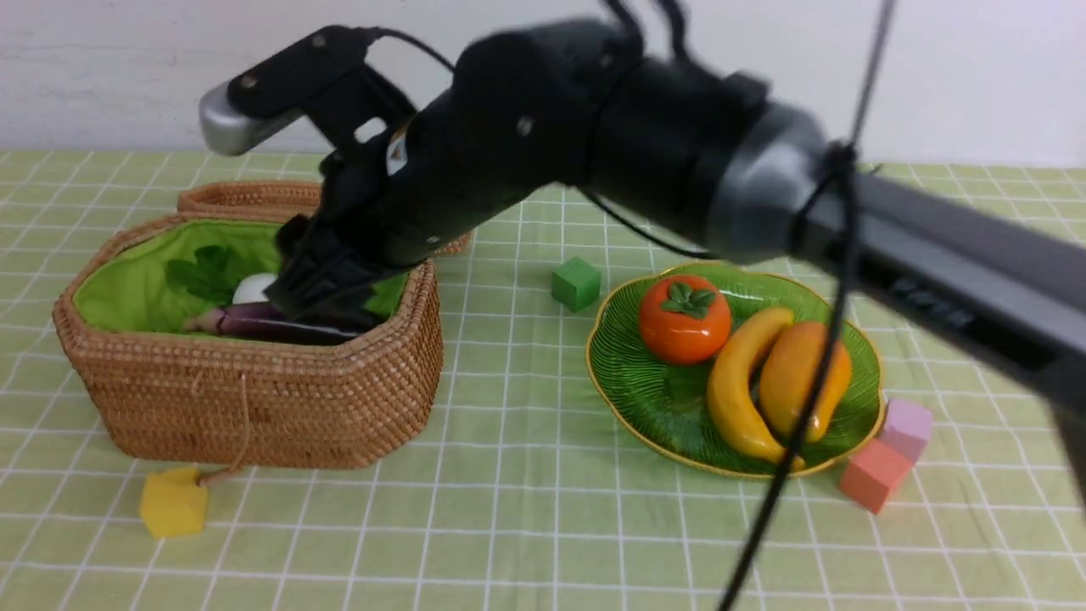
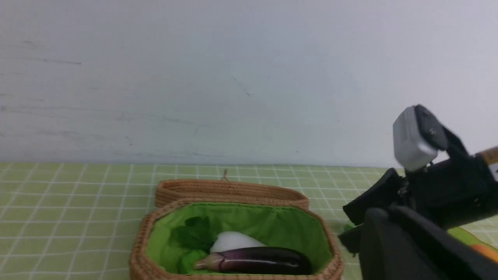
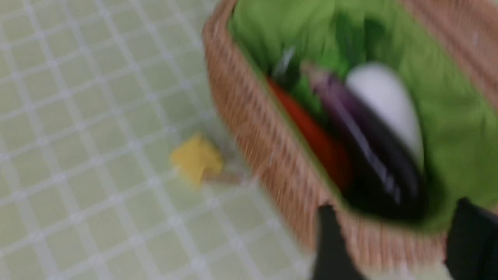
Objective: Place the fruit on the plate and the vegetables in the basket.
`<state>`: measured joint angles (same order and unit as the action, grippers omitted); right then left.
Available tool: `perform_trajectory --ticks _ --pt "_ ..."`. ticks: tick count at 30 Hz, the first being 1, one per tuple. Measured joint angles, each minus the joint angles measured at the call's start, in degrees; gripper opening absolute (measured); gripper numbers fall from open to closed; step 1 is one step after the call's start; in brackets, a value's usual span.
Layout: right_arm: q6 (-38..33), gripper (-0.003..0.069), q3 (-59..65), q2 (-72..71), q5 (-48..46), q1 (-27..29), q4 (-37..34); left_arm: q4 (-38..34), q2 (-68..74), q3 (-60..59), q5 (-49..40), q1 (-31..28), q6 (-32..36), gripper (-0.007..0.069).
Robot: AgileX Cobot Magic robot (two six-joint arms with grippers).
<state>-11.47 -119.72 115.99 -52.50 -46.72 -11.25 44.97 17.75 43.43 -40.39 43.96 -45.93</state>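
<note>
The wicker basket [image 1: 254, 407] with green lining holds a purple eggplant [image 1: 280, 327], a white radish [image 1: 253, 288] and a red carrot [image 3: 315, 144]; the gourd is hidden. My right gripper [image 1: 318, 288] hangs open and empty over the basket's right end, fingers [image 3: 330, 241] straddling the rim in the blurred right wrist view. The green plate [image 1: 645, 390] holds the persimmon [image 1: 684, 318], banana [image 1: 742, 382] and mango [image 1: 802, 378]. The left wrist view shows the basket [image 2: 233, 276] and eggplant [image 2: 256, 260]. My left gripper is shut.
The woven lid [image 1: 246, 197] lies behind the basket. A green cube [image 1: 576, 283] sits between basket and plate. A yellow cube [image 1: 173, 502] is at the basket's front. Pink [image 1: 908, 428] and salmon [image 1: 874, 475] cubes touch the plate's right edge. My right arm spans the table.
</note>
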Motion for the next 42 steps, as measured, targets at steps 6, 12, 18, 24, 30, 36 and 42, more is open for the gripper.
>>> perform_trajectory --ticks 6,12,18,24,30,36,42 --pt "4.7 -0.0006 -0.1 -8.3 -18.3 0.4 2.5 -9.7 -4.5 -7.3 9.8 0.0 5.8 -0.0013" --pt "11.5 -0.0009 8.4 -18.4 -19.1 0.4 4.3 -17.9 -14.2 -17.1 14.8 0.0 6.4 -0.0013" --pt "18.7 -0.0003 28.8 -33.8 -19.2 0.4 4.6 -19.1 -18.5 -23.5 16.6 0.0 6.4 -0.0013" --pt "26.3 0.0000 44.7 -45.6 -19.3 0.4 5.0 -19.3 -18.5 -26.1 16.6 0.0 6.4 -0.0013" --pt "28.3 0.0002 52.4 -53.3 -19.3 0.4 5.7 -19.4 -18.5 -28.0 16.4 0.0 6.4 -0.0013" --pt "28.3 0.0010 53.0 -54.0 -19.2 0.4 5.7 -19.4 -18.5 -28.3 14.0 0.0 6.4 -0.0013" --pt "28.2 0.0011 53.2 -54.2 -19.2 0.4 7.6 -19.4 -18.5 -28.5 10.9 0.0 6.4 -0.0013"
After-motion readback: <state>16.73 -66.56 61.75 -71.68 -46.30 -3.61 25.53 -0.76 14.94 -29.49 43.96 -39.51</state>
